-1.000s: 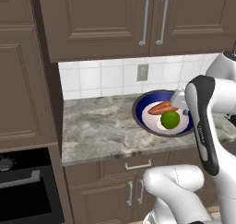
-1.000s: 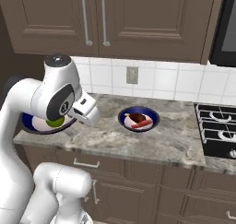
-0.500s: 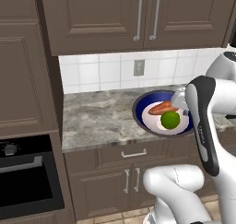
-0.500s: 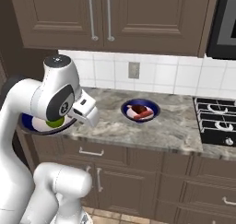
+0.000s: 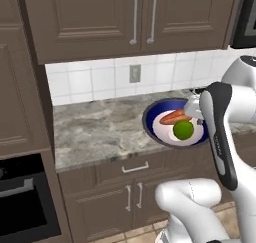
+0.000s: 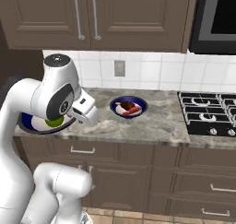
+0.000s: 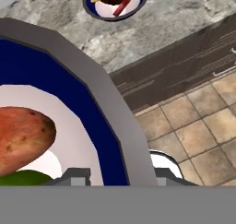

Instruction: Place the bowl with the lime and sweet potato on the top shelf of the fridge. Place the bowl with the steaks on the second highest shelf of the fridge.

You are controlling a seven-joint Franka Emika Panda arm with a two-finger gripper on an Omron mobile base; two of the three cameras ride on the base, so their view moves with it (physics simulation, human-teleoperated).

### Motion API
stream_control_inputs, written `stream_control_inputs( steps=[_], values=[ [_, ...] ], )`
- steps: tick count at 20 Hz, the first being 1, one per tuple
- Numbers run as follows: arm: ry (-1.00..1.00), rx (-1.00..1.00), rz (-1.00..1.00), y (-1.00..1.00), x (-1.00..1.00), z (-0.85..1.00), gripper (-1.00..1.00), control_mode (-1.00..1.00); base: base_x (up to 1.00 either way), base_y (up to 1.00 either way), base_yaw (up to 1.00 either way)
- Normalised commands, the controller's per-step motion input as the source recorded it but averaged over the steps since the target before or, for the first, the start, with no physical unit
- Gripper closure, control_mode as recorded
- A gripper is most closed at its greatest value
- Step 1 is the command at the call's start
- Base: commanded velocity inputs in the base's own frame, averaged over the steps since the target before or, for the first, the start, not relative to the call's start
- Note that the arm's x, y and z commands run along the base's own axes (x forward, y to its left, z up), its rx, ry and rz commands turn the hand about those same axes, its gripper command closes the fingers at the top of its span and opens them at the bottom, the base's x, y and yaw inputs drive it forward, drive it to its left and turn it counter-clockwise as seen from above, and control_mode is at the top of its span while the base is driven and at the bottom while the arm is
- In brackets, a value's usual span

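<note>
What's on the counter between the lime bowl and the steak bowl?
Nothing: bare marbled counter separates the lime bowl from the steak bowl in the right base view.

The counter [image 5: 100,132] left of the bowl with the lime [image 5: 183,130] lies free for passing. Above it the wall cabinets [image 5: 135,22] hang low. On the right, the bowl with the steaks [image 6: 129,107] and the stove [image 6: 207,119] stand in the way
</note>
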Motion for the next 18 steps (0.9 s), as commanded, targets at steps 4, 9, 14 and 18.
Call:
stream_control_inputs(
  steps=[4,9,14,18],
  values=[
    [0.00,0.00,0.00,0.00,0.00,0.00,1.00,1.00,0.00,-0.11,-0.53],
    [0.00,0.00,0.00,0.00,0.00,0.00,1.00,1.00,0.00,-0.17,-0.69],
    [0.00,0.00,0.00,0.00,0.00,0.00,1.00,1.00,0.00,-0.14,-0.84],
    [0.00,0.00,0.00,0.00,0.00,0.00,1.00,1.00,0.00,-0.16,-0.86]
  ],
)
